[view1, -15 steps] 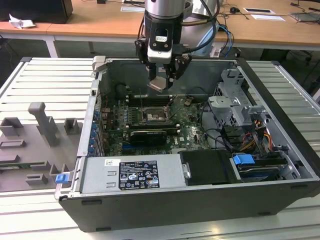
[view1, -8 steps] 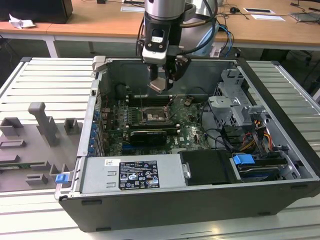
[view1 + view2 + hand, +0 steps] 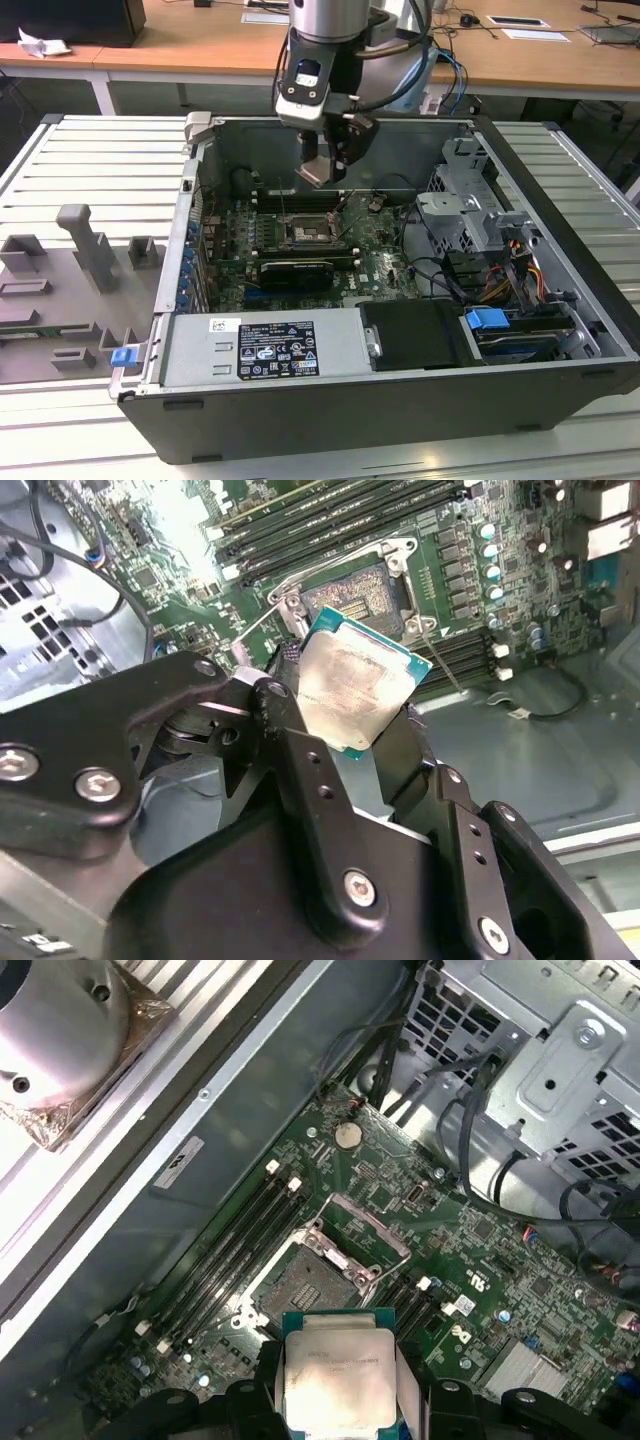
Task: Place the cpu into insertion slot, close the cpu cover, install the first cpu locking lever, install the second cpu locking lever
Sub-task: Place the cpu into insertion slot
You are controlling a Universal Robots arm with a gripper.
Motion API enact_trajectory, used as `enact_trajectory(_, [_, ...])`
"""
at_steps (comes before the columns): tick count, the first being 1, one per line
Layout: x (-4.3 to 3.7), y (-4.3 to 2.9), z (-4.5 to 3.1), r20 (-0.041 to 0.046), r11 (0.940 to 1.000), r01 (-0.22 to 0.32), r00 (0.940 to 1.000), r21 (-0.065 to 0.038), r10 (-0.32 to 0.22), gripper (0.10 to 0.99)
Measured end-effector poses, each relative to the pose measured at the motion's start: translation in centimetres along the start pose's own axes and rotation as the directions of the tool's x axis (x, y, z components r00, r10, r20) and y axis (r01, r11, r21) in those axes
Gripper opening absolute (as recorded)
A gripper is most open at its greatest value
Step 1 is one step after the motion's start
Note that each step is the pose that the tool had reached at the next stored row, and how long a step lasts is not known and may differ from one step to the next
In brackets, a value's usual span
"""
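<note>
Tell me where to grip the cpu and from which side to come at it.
Grip the cpu by two opposite thin edges, coming in from its sides, as the gripper holds it now near the insertion slot. It is a flat square, so edge grips likely hold it steady and leave its metal face clear.

The arm ends in a smooth silver-grey cylindrical wrist (image 3: 325,18) just above the gripper (image 3: 330,165). A pale grey box with a dark face (image 3: 303,85) sits at the gripper's base. Blue and black cables (image 3: 447,75) loop out higher up, beside the wrist. The gripper is matte black. In the second wrist view its flat, round-ended link bars (image 3: 305,780) are pinned with silver socket-head screws (image 3: 358,887), and its fingers (image 3: 405,760) narrow toward the tips.
</note>
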State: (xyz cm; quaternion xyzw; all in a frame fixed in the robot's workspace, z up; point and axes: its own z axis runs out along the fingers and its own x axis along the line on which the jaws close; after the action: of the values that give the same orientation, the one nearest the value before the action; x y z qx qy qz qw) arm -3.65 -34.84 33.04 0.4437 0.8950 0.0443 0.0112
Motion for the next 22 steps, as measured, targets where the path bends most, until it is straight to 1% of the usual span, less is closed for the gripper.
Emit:
enact_trajectory(2, [0.00,-0.01,0.12,0.0032,0.9996,-0.030,0.9996,0.000,0.030,0.533])
enact_trajectory(3, [0.00,-0.02,0.25,0.0062,0.9981,-0.062,0.9981,-0.001,0.062,0.533])
enact_trajectory(5, [-0.01,-0.03,0.38,0.0091,0.9955,-0.095,0.9954,-0.002,0.095,0.533])
enact_trajectory(7, [-0.01,-0.05,0.63,0.0141,0.9885,-0.151,0.9884,-0.004,0.151,0.533])
enact_trajectory(9, [-0.02,-0.07,0.83,0.0170,0.9838,-0.179,0.9836,-0.004,0.179,0.533])
enact_trajectory(10, [-0.02,-0.10,1.10,0.0192,0.9798,-0.200,0.9797,-0.005,0.200,0.533])
enact_trajectory(11, [-0.03,-0.11,1.28,0.0207,0.9773,-0.212,0.9771,-0.005,0.212,0.533])
enact_trajectory(13, [-0.03,-0.14,1.61,0.0254,0.9737,-0.228,0.9733,-0.004,0.228,0.533])
enact_trajectory(17, [-0.04,-0.21,2.34,0.0269,0.9735,-0.229,0.9732,0.005,0.229,0.533])
enact_trajectory(18, [-0.03,-0.21,2.48,0.0289,0.9735,-0.229,0.9731,0.007,0.228,0.533])
enact_trajectory(20, [-0.02,-0.21,2.68,0.0363,0.9735,-0.228,0.9730,0.011,0.228,0.533])
enact_trajectory(21, [-0.02,-0.22,2.77,0.0409,0.9735,-0.228,0.9729,0.013,0.228,0.533])
enact_trajectory(22, [0.00,-0.22,2.91,0.0472,0.9735,-0.228,0.9728,0.016,0.227,0.533])
